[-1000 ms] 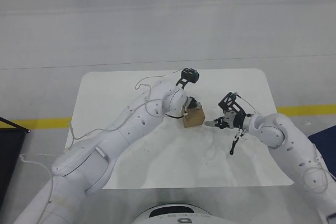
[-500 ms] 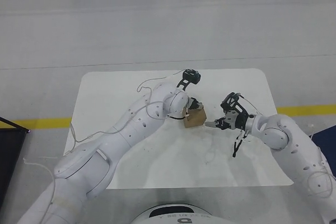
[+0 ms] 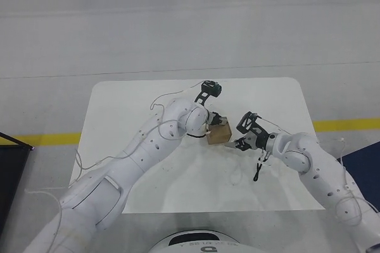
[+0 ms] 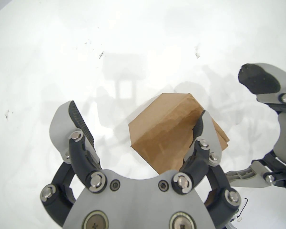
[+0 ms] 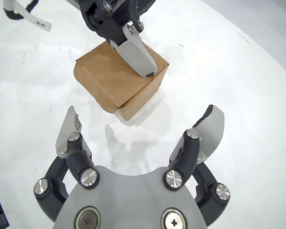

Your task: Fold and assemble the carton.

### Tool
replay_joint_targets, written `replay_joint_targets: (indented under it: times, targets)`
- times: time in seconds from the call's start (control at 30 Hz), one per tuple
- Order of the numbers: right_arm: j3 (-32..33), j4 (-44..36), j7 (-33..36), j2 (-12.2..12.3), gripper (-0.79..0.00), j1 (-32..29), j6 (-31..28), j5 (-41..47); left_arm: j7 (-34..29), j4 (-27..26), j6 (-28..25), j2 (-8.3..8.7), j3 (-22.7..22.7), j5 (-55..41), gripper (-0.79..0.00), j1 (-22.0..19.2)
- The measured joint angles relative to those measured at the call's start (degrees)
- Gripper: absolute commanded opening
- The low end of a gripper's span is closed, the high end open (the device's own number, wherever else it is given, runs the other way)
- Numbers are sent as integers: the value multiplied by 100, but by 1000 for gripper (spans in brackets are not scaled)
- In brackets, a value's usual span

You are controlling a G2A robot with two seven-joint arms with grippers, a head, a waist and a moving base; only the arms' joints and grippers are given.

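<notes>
A small brown carton (image 3: 220, 132) stands closed near the middle of the white table (image 3: 145, 114). Its top flap (image 5: 109, 79) lies down, with a seam at the corner facing my right gripper. My left gripper (image 4: 138, 122) is open, one finger (image 4: 205, 129) resting on the carton (image 4: 162, 132) top, the other finger (image 4: 71, 117) off to the side over bare table. That finger (image 5: 138, 55) presses near the carton's top edge in the right wrist view. My right gripper (image 5: 141, 113) is open, close beside the carton and apart from it, low over the table (image 3: 239, 140).
A black strap with a white tag (image 5: 26, 13) hangs from the left arm. A thin cable (image 3: 259, 166) dangles under the right wrist. A black stand (image 3: 0, 164) sits off the table's left side. Bare table lies all around the carton.
My right gripper has slid left, closer to the carton. The left arm shifted slightly left, with its gripper still at the carton top. The carton has stayed in place.
</notes>
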Motion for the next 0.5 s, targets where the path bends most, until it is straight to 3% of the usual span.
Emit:
replay_joint_targets:
  times: [0.5]
  targets:
    - [-440,162,34,-212,-92,316,337,-71,-93,-300,-109,114,-397,134,0,311]
